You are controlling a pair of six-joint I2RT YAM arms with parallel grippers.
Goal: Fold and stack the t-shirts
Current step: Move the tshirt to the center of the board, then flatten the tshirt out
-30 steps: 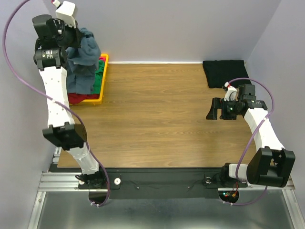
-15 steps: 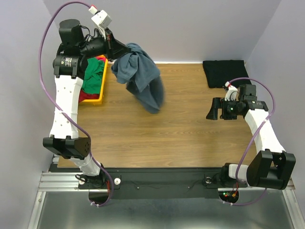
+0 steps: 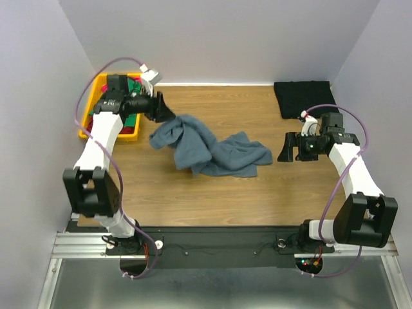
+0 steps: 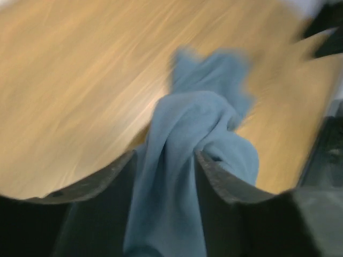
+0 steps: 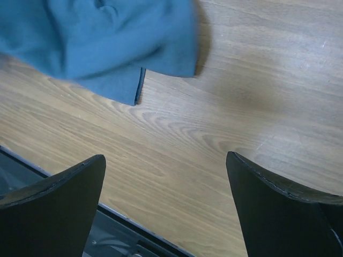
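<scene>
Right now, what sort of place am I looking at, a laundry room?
More likely a robotics lab test cell: a left arm and right arm bolted to a metal frame, and a blue-grey t-shirt on a wooden table walled by blank panels.

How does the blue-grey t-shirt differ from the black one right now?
The blue-grey t-shirt lies crumpled mid-table; the black t-shirt sits folded flat at the far right corner. One end of the blue-grey t-shirt runs between the left gripper's fingers; the black t-shirt is in no gripper. Both rest on the wooden table.
</scene>
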